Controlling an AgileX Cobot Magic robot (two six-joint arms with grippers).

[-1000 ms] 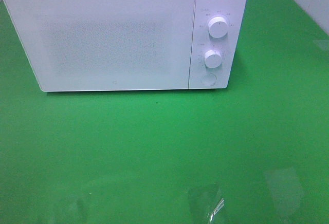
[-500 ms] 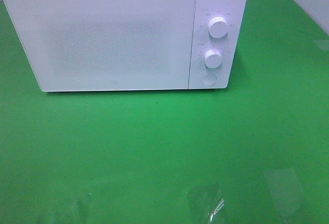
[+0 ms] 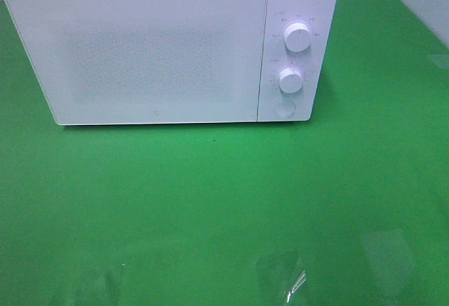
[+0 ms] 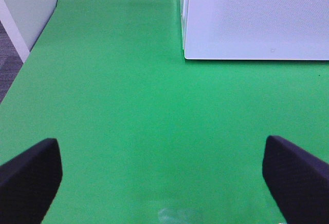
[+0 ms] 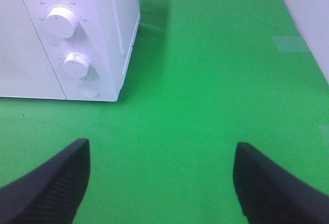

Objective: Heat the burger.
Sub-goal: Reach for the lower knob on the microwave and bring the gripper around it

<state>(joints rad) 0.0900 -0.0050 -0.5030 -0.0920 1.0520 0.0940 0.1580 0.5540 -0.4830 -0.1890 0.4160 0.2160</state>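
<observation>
White here: one microwave (image 3: 154,53), two knobs (image 3: 298,38), one button (image 3: 284,108).

A green-covered table (image 3: 224,201) carried one white microwave oven (image 3: 154,53), which stood toward the far side with its door shut. Its right-hand panel bore an upper knob (image 3: 297,37), a lower knob (image 3: 290,80) and a round button (image 3: 284,108). A tiny dark speck (image 3: 214,140) lay just in front of it.
</observation>
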